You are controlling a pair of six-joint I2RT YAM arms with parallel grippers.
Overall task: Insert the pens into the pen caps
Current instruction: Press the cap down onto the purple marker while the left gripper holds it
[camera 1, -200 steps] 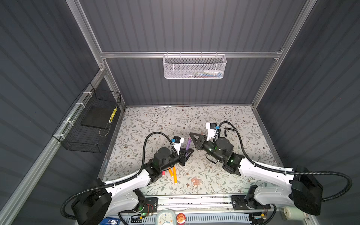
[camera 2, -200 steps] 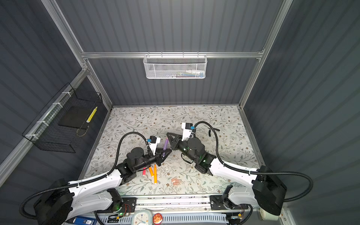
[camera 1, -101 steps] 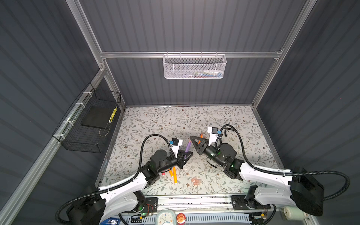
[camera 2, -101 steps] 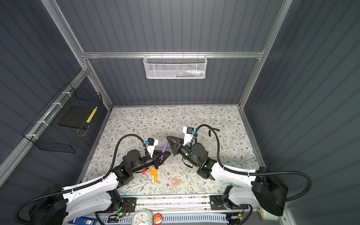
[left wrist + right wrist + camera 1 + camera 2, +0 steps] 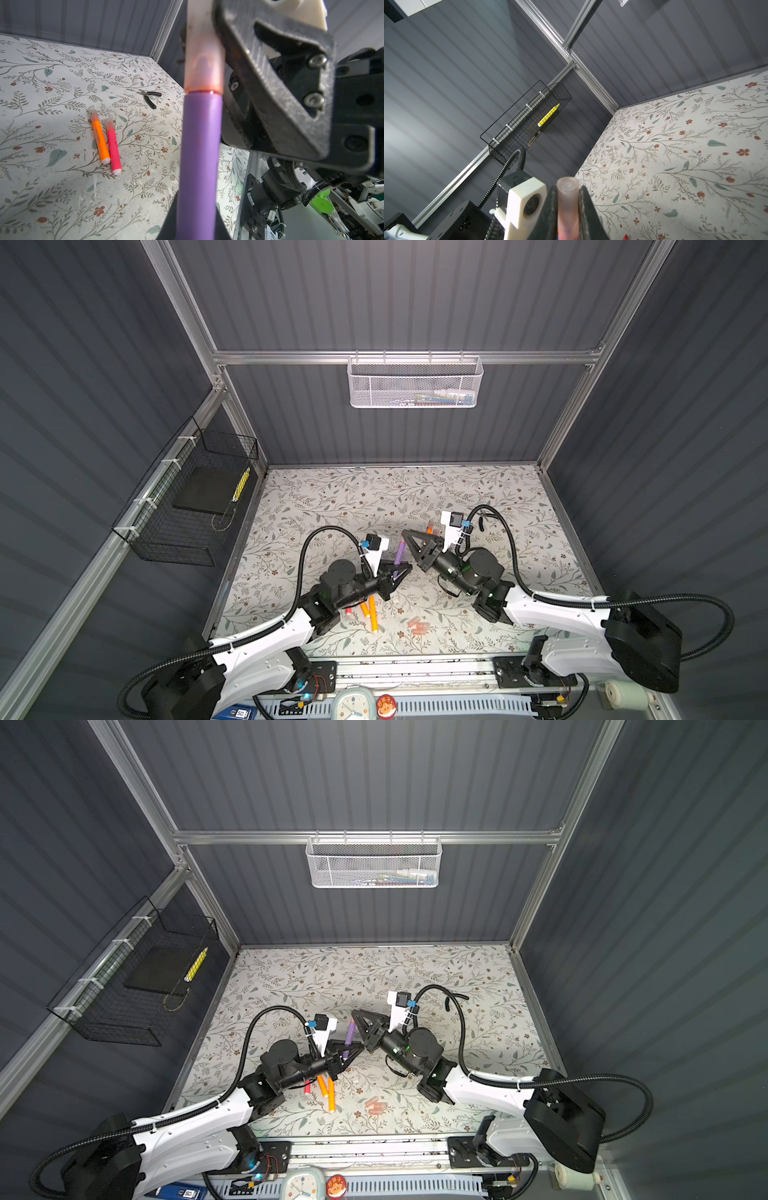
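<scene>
left gripper clamps a slim purple plastic pen; just beyond it, right gripper pinches a translucent pinkish cap, seemingly seated.

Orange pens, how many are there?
3. Two orange plastic marker pens lie by the left arm; one capped lies beside a pink capped plastic pen. Others may be hidden.

White arm shells, black joints — ribbed black cables.
</scene>
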